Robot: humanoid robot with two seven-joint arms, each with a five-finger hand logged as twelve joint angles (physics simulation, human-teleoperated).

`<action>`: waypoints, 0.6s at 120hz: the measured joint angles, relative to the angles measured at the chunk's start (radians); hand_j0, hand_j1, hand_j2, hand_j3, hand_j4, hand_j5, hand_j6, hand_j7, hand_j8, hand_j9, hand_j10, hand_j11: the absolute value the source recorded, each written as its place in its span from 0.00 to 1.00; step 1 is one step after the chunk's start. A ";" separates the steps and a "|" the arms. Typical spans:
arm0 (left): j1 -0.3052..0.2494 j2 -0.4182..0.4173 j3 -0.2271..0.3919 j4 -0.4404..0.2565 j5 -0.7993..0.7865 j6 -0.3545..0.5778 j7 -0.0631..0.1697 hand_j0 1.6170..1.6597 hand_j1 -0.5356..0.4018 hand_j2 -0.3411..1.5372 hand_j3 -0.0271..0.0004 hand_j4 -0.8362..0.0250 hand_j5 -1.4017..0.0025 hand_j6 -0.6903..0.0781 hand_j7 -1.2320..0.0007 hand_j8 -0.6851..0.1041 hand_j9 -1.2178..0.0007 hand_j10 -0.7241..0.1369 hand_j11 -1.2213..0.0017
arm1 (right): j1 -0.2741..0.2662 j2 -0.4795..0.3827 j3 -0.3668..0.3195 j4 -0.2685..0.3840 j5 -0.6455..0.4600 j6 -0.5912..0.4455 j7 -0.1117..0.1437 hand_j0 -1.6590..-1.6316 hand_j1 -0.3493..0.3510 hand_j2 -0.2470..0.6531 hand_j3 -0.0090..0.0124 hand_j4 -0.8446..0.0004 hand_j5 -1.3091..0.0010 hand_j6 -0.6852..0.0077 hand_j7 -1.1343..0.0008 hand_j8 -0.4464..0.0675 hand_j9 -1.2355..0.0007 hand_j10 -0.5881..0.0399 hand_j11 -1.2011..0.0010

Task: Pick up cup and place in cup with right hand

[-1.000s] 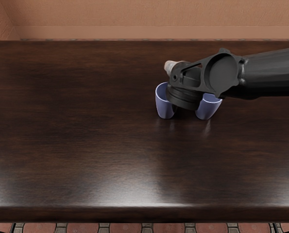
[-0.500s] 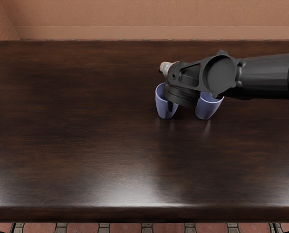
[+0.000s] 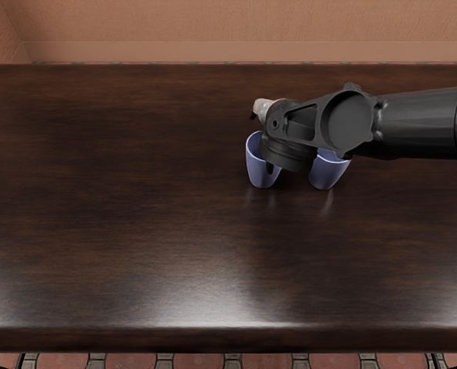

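Observation:
In the head view my right hand [image 3: 265, 109] shows only in part, pale fingertip pieces behind the black wrist, over the far side of the cups. One blue cup [image 3: 260, 167] stands upright at the wrist's left, its rim partly covered. A second blue cup [image 3: 327, 172] is at the wrist's right, with the forearm hiding part of its rim. A narrow dark part hangs over the left cup's right side. Most of the hand is hidden, so any hold on a cup cannot be made out.
The dark wooden table [image 3: 136, 207] fills most of the view, with its front edge near the bottom. The right forearm [image 3: 420, 124] reaches in above the table from the right edge. A wall [image 3: 228, 31] rises behind the table.
Compared with a second ago, the right hand's visible fingertips and wrist sit in about the same place. Both cups look unmoved.

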 joint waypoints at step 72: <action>0.000 0.000 0.000 0.000 0.000 0.000 0.000 0.96 0.94 0.18 0.99 0.97 1.00 0.90 1.00 0.87 1.00 0.84 1.00 | 0.005 0.000 -0.009 0.036 -0.005 -0.008 0.000 0.09 0.53 0.20 0.42 0.61 0.65 0.50 0.61 0.22 0.64 0.41 0.63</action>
